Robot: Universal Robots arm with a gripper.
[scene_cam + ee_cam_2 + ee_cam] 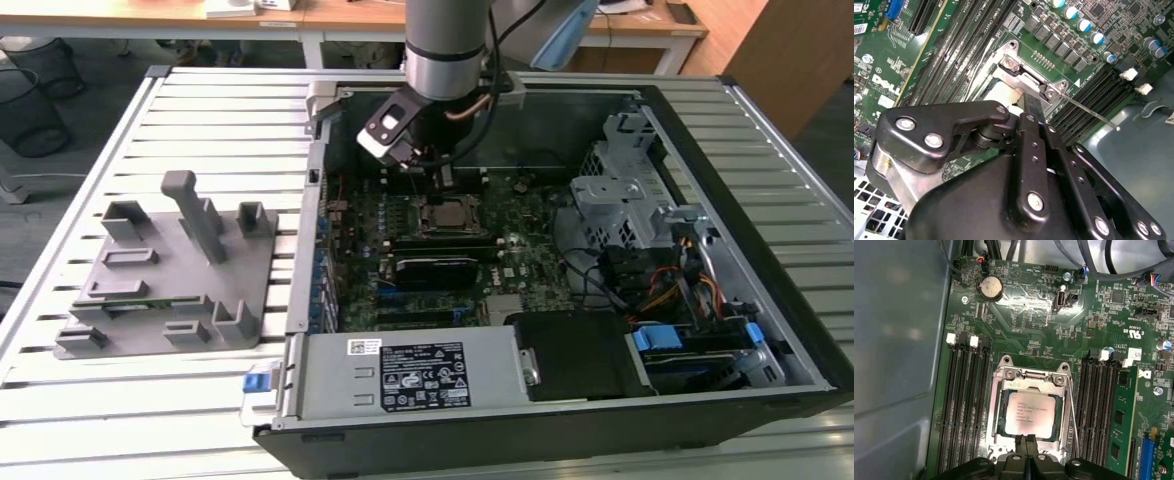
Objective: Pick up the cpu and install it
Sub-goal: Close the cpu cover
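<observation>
While my gripper [1026, 444] hangs low over the socket frame [998, 405], its two fingers are pressed together with nothing between them, tips right at one edge of the cpu [1030, 412]. And the cpu lies flat inside that frame, silver top up, not in my grasp! So I judge the placing done and the seating or securing step in hand. The thin lever [1070, 407] runs along one side of the socket; latched or not, I cannot tell. Any further move, to my mind, calls for a light, straight touch: no sideways scrape across the chip, and room kept from that lever.

The first wrist view gives me the whole chip square in its frame, with memory slots [966, 400] flanking it. In the second wrist view my own linkage covers most of the chip, yet the lever's free end juts out past the socket corner. The exterior view puts me deep inside the computer case [400, 445], the grey fixture [174, 270] well apart on the table [200, 110].
</observation>
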